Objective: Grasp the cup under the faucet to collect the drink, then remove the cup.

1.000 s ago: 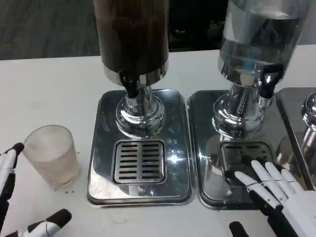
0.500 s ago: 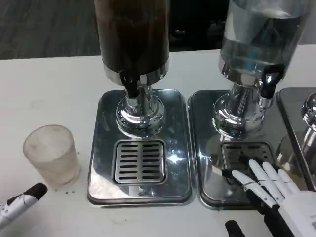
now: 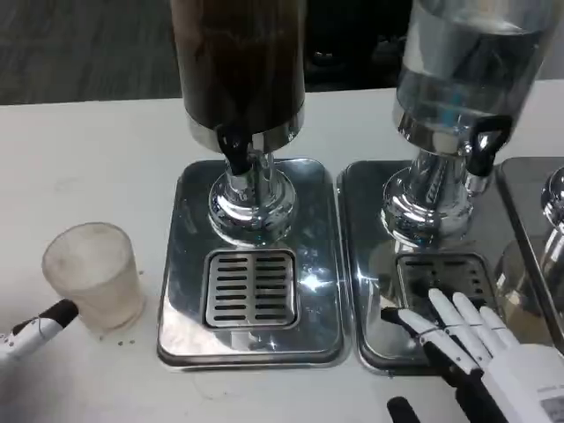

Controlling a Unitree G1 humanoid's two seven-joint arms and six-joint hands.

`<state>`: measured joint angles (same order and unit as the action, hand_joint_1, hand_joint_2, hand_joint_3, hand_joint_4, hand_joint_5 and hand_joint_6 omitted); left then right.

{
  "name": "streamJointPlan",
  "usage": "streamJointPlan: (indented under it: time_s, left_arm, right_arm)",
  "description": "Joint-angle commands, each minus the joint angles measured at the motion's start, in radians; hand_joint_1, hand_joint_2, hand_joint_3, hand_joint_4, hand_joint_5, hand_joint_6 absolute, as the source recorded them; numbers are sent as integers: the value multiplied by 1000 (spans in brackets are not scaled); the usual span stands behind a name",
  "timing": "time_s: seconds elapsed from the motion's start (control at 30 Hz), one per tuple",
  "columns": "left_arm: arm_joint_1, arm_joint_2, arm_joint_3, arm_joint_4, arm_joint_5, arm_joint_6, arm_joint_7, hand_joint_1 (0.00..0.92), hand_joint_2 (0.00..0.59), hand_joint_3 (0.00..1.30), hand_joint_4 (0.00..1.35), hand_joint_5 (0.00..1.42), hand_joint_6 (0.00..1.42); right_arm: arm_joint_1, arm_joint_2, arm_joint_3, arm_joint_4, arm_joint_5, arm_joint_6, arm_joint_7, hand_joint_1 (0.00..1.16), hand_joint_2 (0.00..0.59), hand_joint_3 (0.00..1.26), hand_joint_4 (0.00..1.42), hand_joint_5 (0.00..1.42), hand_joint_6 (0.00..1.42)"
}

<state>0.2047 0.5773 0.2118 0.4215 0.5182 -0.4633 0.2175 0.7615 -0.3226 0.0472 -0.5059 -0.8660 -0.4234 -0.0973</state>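
White-backed right hand (image 3: pixel 493 352), white fingers (image 3: pixel 449 310), black tips

A clear-liquid dispenser (image 3: pixel 458 79) (black tap) stands on the white table (image 3: pixel 88 150).

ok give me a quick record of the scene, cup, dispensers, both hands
cup: frosted, upright on the table, left of the dark dispenser's tray, not under a faucet
dark dispenser: faucet above an empty grate
clear dispenser: to its right
left hand: a black-tipped finger close beside the cup; contact unclear
right hand: fingers spread over the clear dispenser's tray
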Motion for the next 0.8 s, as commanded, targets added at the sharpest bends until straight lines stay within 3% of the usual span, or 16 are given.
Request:
streamJointPlan:
  time_s: [0.03, 0.8]
  left_arm:
    - [-63, 32, -45, 87, -16, -41, 1, 0, 0, 0, 0, 0, 0]
    - [-269, 57, -205, 371, 3, -107, 76, 0, 0, 0, 0, 0, 2]
  right_arm:
    - [-5, -6, 2, -7, 3, -2, -11, 476, 480, 166, 0, 0, 16]
    - [11, 6, 27, -10, -1, 2, -21, 477, 480, 171, 1, 0, 30]
